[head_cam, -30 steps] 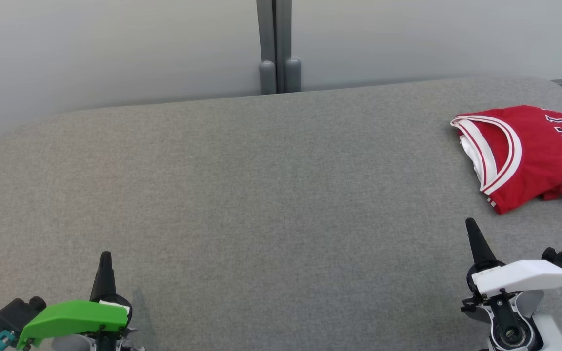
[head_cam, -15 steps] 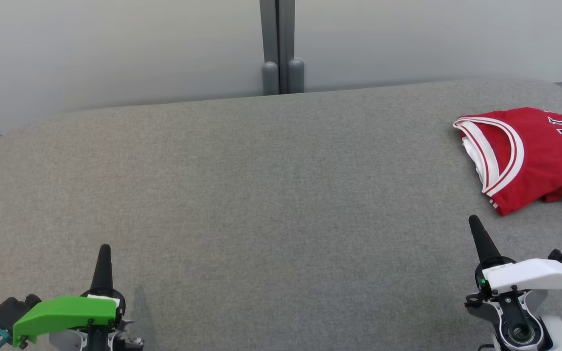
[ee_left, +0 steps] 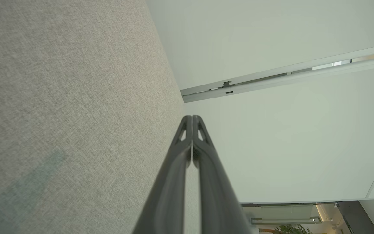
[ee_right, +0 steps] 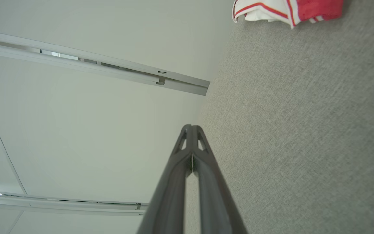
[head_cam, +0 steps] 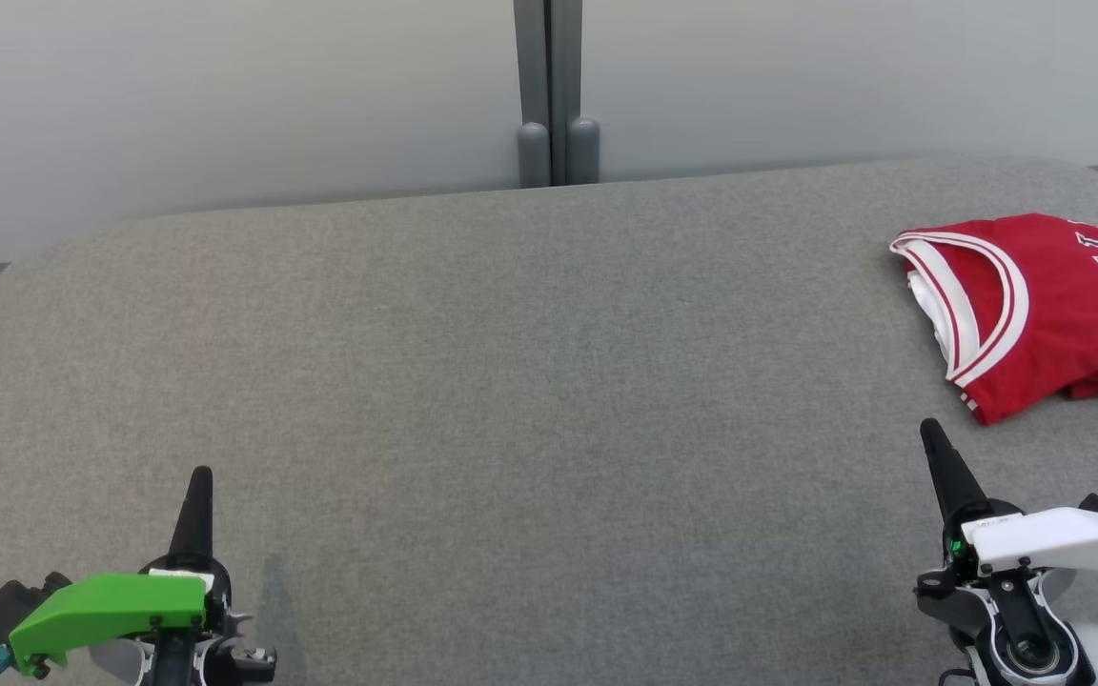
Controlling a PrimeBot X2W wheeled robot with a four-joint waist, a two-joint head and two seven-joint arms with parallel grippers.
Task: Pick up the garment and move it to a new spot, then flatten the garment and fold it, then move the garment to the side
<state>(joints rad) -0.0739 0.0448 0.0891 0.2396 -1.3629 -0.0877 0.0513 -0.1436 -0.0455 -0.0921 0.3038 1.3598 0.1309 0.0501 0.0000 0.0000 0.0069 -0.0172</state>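
Note:
The garment point(head_cam: 1045, 305) is a red jersey with white trim and dark lettering, lying folded at the far right of the grey table; its right part runs off the head view. Its trimmed edge point(ee_right: 278, 9) also peeks in at the top of the right wrist view. My right gripper point(head_cam: 930, 433) is shut and empty at the lower right, just in front of the garment and apart from it; its fingers meet in the right wrist view point(ee_right: 191, 127). At the lower left my left gripper point(head_cam: 200, 476) is shut and empty, its tips pressed together point(ee_left: 192, 117).
The grey fabric table point(head_cam: 511, 362) spreads across the view, with rounded far corners. Behind it stands a pale wall with a grey vertical post point(head_cam: 557, 95) at the centre.
Both grippers have stayed near the bottom edge of the head view. The whole picture has shifted slightly, so the camera has moved. The garment lies as before.

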